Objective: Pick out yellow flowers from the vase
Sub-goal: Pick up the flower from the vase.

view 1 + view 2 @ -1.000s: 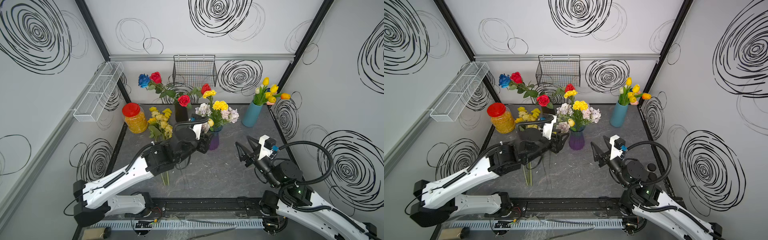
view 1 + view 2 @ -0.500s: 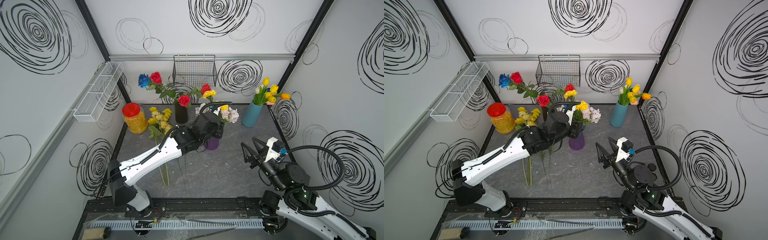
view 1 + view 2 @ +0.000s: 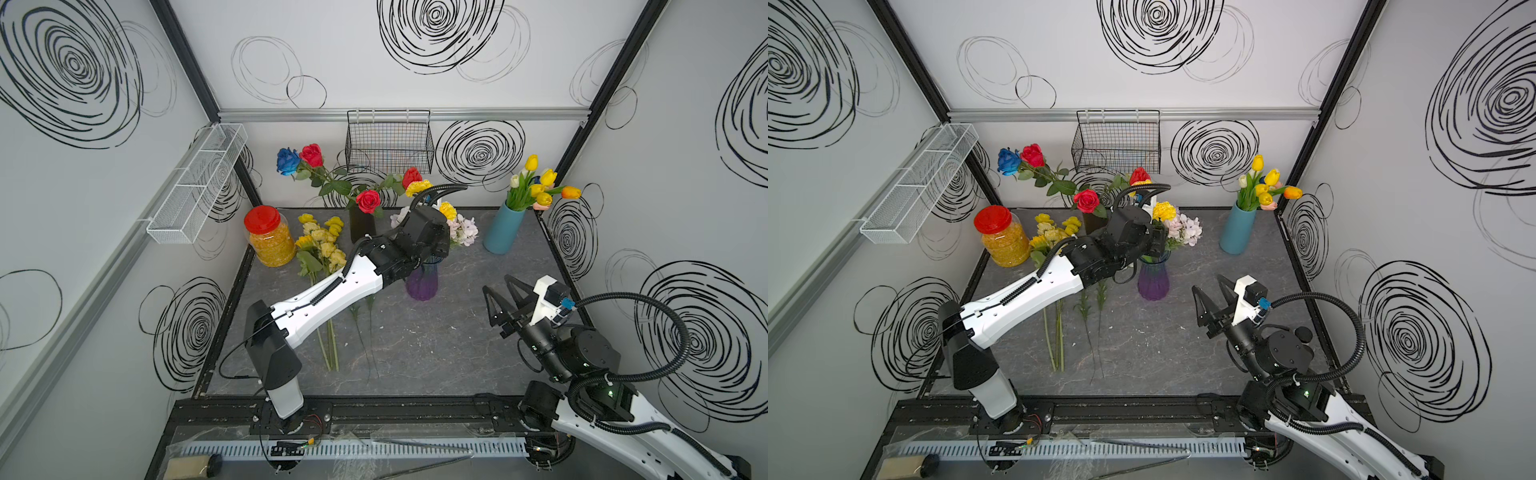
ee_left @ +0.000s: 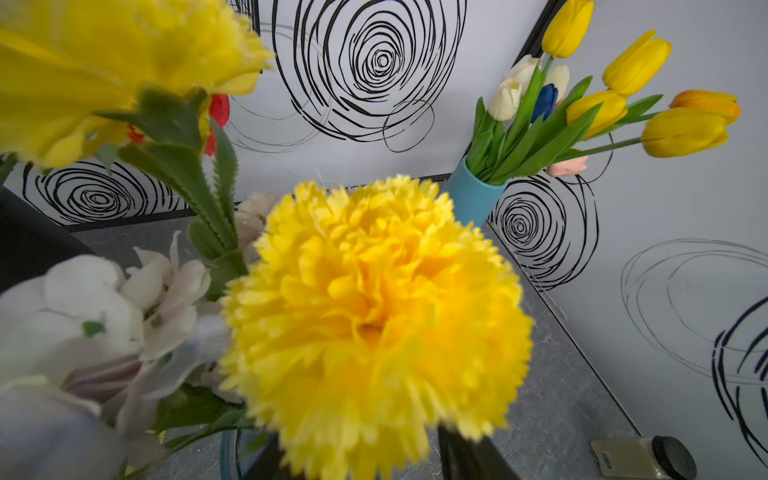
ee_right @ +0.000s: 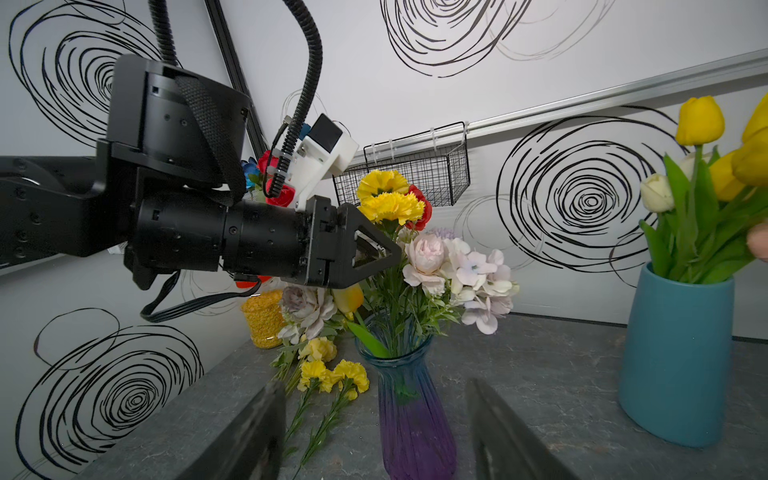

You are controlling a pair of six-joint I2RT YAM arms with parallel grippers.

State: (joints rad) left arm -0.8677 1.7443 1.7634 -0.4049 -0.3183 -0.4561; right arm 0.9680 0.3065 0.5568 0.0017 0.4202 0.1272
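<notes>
Grasping is judged in hand: the half-open, empty left gripper is set under the yellow carnation in the vase; its stem must be clamped next. The right gripper is seen open, empty.

Showing bright, even light with faint shadows; blurring the close yellow carnation; bending straight lines near edges.
</notes>
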